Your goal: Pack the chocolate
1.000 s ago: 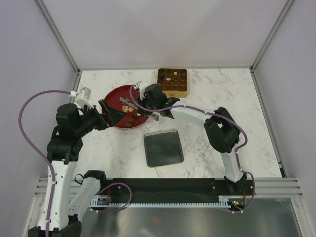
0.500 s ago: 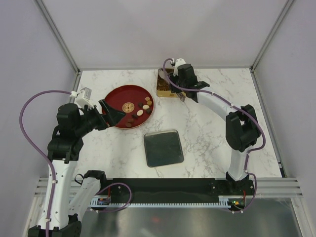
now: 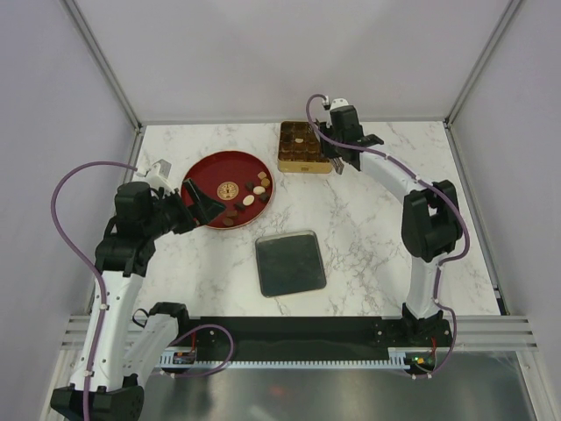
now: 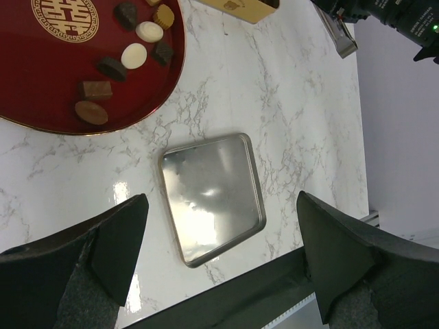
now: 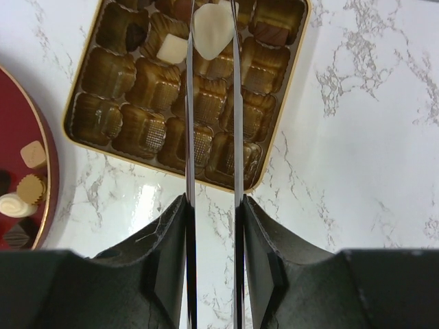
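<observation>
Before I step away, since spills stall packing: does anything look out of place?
Nothing stands out. The loose chocolate pieces lie in the red dish, none on the table; the right gripper holds a cream piece over the gold tray.

The left end effector [image 4: 219,203] gapes wide; the right end effector [image 5: 212,24], outstretched, pinches narrowly.

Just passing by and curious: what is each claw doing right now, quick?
Left gripper: open, holding nothing.
Right gripper: closed on a cream chocolate, over the gold tin.
</observation>
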